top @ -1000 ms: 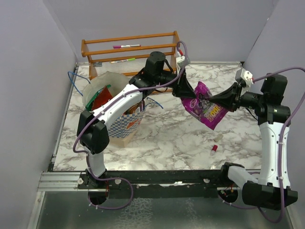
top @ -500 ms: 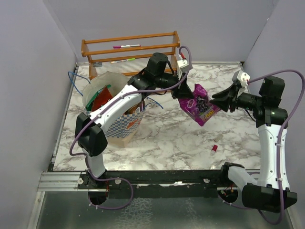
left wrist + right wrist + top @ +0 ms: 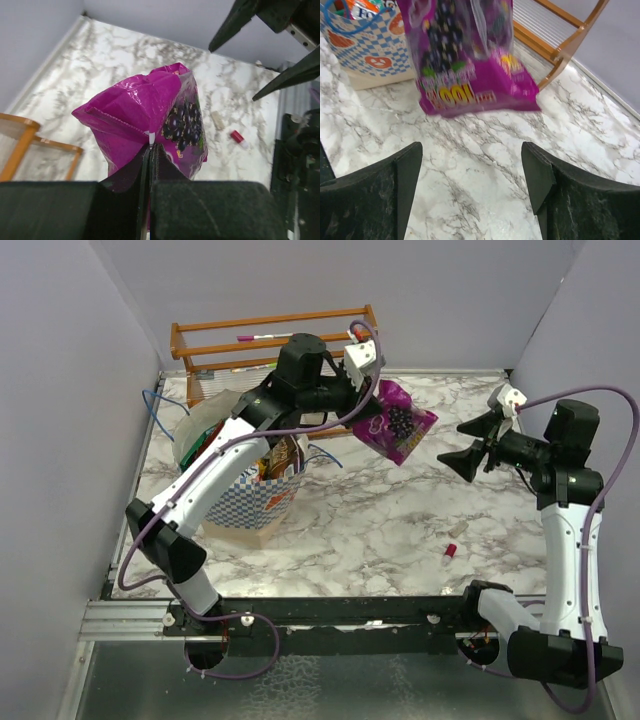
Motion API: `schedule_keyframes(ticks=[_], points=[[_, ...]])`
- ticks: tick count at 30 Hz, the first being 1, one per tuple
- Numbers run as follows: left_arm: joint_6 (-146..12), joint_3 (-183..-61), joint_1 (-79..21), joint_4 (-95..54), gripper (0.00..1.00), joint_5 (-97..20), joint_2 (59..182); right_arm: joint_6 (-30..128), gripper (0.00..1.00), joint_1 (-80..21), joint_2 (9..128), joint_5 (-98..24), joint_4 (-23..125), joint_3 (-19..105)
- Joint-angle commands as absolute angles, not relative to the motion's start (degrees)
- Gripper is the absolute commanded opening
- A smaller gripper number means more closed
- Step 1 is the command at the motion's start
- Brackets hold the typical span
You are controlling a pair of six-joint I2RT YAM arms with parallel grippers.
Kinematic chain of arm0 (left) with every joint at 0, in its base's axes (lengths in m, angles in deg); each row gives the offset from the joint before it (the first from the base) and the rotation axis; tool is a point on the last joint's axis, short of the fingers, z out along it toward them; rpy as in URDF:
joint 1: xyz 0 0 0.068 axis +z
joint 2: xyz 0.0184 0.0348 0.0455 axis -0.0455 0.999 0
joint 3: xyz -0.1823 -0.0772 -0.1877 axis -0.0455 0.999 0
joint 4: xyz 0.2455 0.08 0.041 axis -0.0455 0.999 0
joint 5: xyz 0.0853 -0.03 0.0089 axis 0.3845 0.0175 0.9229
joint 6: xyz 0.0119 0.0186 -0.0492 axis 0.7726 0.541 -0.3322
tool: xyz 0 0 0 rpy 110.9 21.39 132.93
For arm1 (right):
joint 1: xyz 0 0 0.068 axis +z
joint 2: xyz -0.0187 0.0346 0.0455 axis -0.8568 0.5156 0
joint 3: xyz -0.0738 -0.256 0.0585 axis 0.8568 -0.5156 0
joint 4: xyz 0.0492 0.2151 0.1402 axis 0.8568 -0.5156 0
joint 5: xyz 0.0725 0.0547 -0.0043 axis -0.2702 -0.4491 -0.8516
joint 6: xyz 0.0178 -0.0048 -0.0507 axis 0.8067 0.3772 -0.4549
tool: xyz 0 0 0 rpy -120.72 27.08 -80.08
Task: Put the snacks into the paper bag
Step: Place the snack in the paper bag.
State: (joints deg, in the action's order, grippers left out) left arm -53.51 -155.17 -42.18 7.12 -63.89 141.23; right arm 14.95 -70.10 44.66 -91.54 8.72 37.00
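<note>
1 magenta candy pack [image 3: 393, 430] hangs lengthwise from left gripper [image 3: 150, 150], bottom down

Magenta candy pack [image 3: 470, 65]: top cut off in right wrist view, print blurred. Paper bag [image 3: 262, 502]: mouth partly hidden by left arm [image 3: 212, 475]. Red object [image 3: 451, 551]: unidentifiable.

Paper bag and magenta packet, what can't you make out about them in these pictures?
- paper bag: top view, the left arm crosses its mouth, so the packets inside cannot be counted.
- magenta packet: left wrist view, shut jaws cover its gripped edge; right wrist view, frame edge cuts its top, print blurred.
</note>
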Motion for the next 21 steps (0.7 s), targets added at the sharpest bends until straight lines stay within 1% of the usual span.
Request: schedule_keyframes(ticks=[1, 6, 12, 21], points=[[-47.57, -161.10, -41.55, 5.12, 0.00, -54.68, 134.51, 17.02, 0.81, -69.95, 42.70, -85.31, 13.09, 33.10], [-42.62, -164.17, -41.45, 8.98, 0.00, -45.34, 130.86, 17.07, 0.83, -69.95, 42.43, -84.80, 15.13, 27.69], [-35.32, -165.14, -41.06, 13.59, 0.00, -34.00, 123.95, 16.69, 0.85, -69.95, 44.83, -85.52, 14.88, 24.55], [-25.58, -159.82, -32.48, 22.84, 0.00, -25.72, 113.50, 20.37, 0.87, -69.95, 45.36, -83.68, 21.80, 17.88]])
